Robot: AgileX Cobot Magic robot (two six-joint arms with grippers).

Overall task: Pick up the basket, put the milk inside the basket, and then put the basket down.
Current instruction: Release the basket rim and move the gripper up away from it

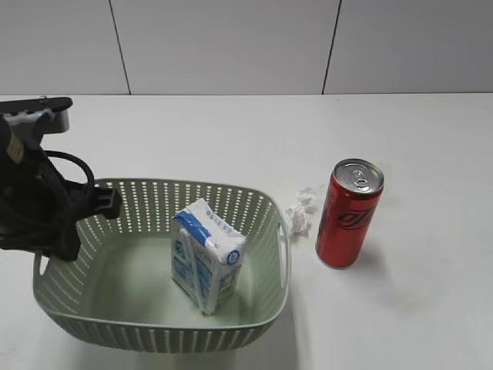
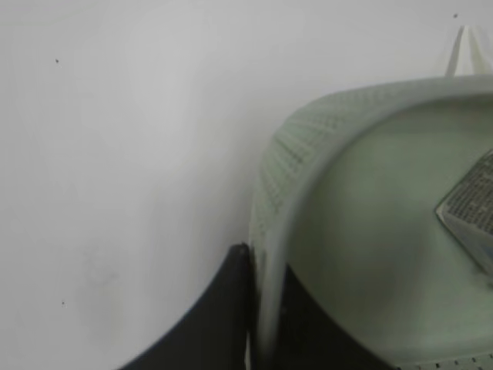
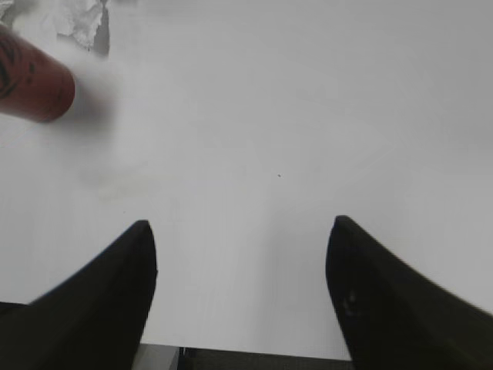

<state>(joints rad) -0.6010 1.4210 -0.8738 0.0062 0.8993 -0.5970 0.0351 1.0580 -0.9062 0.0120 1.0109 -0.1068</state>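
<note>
The milk (image 1: 206, 257) sits inside the basket (image 1: 254, 202); the left gripper (image 2: 258, 308), jaws pinching its rim, should lower it; right gripper (image 3: 239, 293) spread.

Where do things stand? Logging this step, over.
Left gripper shut on basket rim; right gripper open over bare table. Milk upright inside basket. Red can and crumpled paper alongside, clear.

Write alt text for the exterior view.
A white-and-blue milk carton stands inside a pale green perforated plastic basket whose left rim a black gripper clamps. A tall red soda can and crumpled white paper sit to its right.
</note>
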